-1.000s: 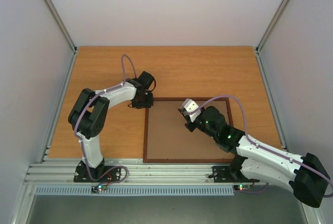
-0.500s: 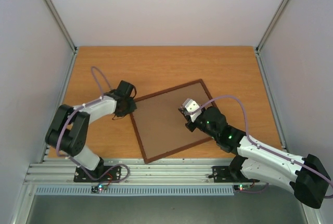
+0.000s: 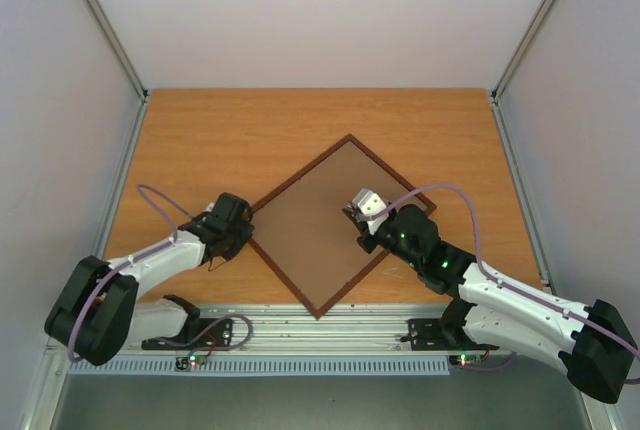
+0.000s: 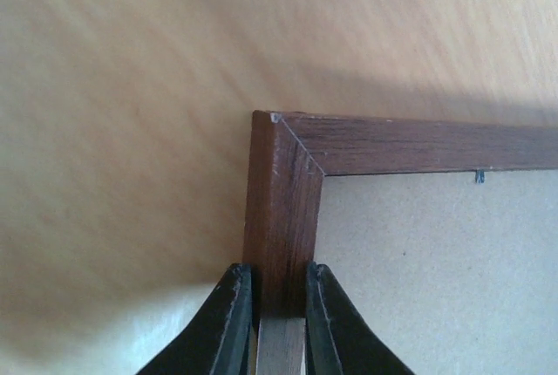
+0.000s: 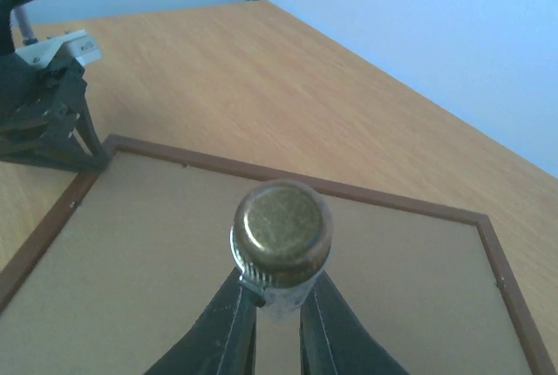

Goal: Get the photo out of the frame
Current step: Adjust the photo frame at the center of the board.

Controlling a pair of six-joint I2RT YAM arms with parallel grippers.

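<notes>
Here we look down on the frame (image 3: 325, 225), lying back-up and turned like a diamond at the centre of the table (image 3: 200, 140). The left gripper (image 4: 277, 277) is clamped on the rail beside the frame's leftmost corner, and the rail runs straight away from the jaws. The right gripper (image 5: 281, 295), over the middle of the brown back, pinches a small brass-capped object (image 5: 281, 228); we cannot tell what it is. The photo is hidden, presumably beneath that back, which we judge lies nearer the right arm.

Open tabletop (image 3: 300, 125) beyond the frame (image 3: 310, 235)
</notes>
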